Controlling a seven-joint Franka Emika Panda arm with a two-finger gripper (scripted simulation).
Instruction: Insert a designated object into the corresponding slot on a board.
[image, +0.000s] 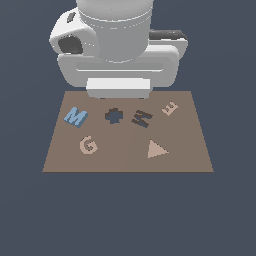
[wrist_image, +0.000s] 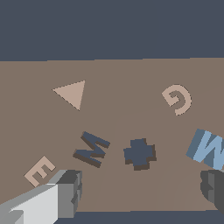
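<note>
Light-blue and blocky, the M block (image: 76, 116) lies flat on the brown board (image: 125, 160) in the exterior view, near the board's far corner on that view's left. The dark M-shaped slot (image: 142, 118) sits well apart from it toward the view's right, with the plus-shaped hole (image: 114, 116) between them. A tan G piece (image: 88, 145), tan E piece (image: 169, 107) and tan triangle (image: 156, 149) also rest on the board. The gripper is visible here at the board's far edge.

In the wrist view the gripper (wrist_image: 142, 192) hangs above the board with its jaws spread wide and nothing between them; the M block (wrist_image: 209, 148) lies just beside one finger (wrist_image: 213, 189), partly cut by the frame edge. The block looks rigid, light and smooth-sided, so I judge that pinching across its two straight outer legs gives the flattest, surest hold.
</note>
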